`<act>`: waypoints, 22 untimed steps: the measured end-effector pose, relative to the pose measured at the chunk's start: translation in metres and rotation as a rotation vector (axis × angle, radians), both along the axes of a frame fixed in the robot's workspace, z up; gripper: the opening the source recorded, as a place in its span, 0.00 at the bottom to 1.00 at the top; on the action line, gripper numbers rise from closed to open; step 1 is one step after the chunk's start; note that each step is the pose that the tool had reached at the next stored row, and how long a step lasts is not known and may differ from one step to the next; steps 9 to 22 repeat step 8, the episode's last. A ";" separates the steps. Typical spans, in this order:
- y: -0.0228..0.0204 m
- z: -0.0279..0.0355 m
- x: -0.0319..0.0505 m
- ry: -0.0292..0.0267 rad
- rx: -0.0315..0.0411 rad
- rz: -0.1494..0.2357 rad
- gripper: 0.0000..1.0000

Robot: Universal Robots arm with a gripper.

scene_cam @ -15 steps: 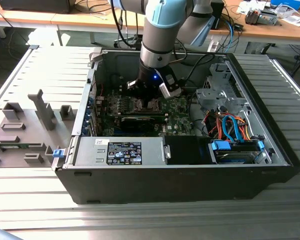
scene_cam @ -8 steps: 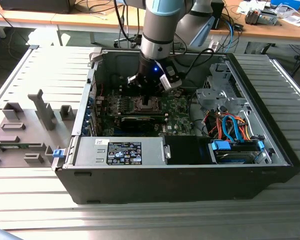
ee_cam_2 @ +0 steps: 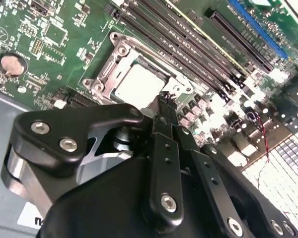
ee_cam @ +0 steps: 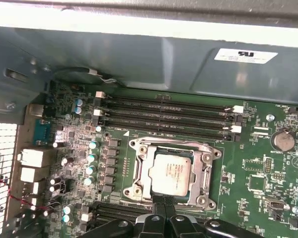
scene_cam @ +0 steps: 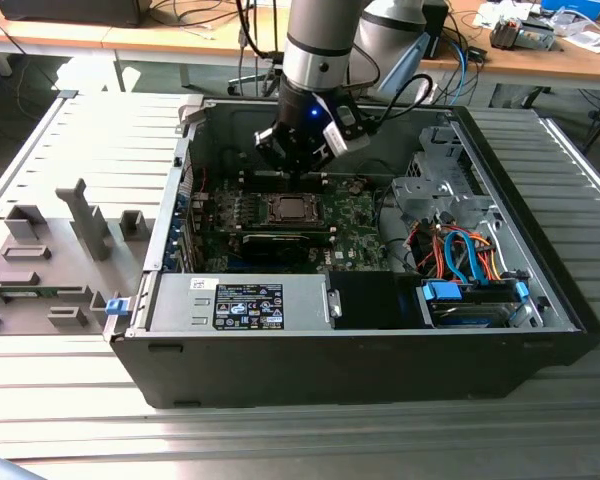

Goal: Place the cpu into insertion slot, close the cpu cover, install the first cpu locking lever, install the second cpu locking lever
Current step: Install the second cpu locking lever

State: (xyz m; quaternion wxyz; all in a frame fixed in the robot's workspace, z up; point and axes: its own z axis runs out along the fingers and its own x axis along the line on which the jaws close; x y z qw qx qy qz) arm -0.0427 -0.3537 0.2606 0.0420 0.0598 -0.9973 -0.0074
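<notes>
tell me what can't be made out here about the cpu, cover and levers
- Near edge of the cpu and the cpu cover: hidden by the gripper in both wrist views.
- Locking levers: too fine to tell latched from loose.
- The insertion slot in the exterior view: too small to judge seating.
- Gripper fingertips: their contact with the cover cannot be told.

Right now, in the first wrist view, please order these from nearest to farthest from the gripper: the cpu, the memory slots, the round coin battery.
1. The cpu, seated in the socket directly ahead of the gripper.
2. The memory slots, beyond the socket, near the case wall.
3. The coin battery, off to one side on the green board.
</notes>
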 end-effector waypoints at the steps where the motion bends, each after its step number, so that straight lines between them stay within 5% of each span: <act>1: 0.0000 0.0000 0.0000 0.0000 0.0001 0.000 0.11; 22: 0.0000 0.0005 0.0000 0.0001 -0.0001 0.000 0.11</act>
